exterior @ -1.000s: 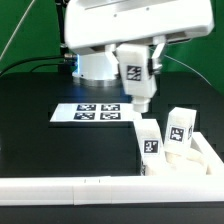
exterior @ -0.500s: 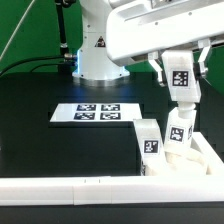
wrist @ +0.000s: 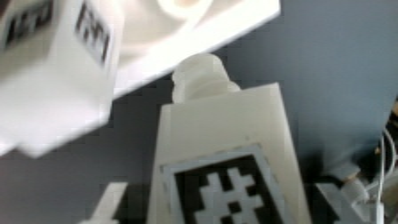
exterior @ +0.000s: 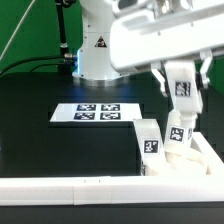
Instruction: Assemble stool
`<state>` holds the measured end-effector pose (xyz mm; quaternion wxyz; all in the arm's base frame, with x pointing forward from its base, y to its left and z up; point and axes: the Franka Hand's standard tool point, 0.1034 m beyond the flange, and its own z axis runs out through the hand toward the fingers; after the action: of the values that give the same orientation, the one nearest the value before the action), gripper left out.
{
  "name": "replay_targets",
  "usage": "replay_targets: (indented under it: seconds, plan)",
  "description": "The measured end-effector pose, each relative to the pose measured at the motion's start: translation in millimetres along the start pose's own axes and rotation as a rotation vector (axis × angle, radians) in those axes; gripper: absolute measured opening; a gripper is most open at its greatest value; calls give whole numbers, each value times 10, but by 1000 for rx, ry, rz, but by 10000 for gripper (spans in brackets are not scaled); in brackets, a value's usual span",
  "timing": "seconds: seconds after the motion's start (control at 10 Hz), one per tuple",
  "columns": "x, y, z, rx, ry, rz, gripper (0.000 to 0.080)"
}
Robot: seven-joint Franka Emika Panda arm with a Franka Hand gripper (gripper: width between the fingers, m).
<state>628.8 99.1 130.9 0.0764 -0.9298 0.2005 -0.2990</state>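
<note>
Two leg blocks stand on the seat at the exterior view's lower right; the gripper, clamped narrow on a third leg, hangs just above them; seating that leg is apparently left to do.

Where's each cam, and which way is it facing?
Exterior view: off the arm, facing the white robot arm across the black table, angled slightly downward; the arm's base and hand show, its middle out of frame.
Wrist view: on the wrist, looking along the tool at the tagged white rectangular plastic leg block it grips; fingertips show.
Shared: that leg block.
</note>
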Motion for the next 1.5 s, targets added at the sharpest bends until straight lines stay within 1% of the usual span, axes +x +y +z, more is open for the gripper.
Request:
replay_targets:
  seconds: [0.1, 0.3, 0.5, 0.8, 1.0, 1.1, 1.2, 1.5]
  plan:
    - [-25, 3, 26, -2, -4, -1, 315]
    - [-127, 50, 104, -16, -34, -1, 315]
    - [-169, 50, 153, -22, -61, 0, 315]
    - [-150, 31, 301, -33, -75, -8, 315]
    - [-156, 30, 403, -53, -81, -29, 315]
    - [-149, 39, 423, -61, -75, -42, 315]
    - [-147, 66, 422, -62, -65, -49, 315]
    - [-154, 64, 426, -62, -66, -50, 315]
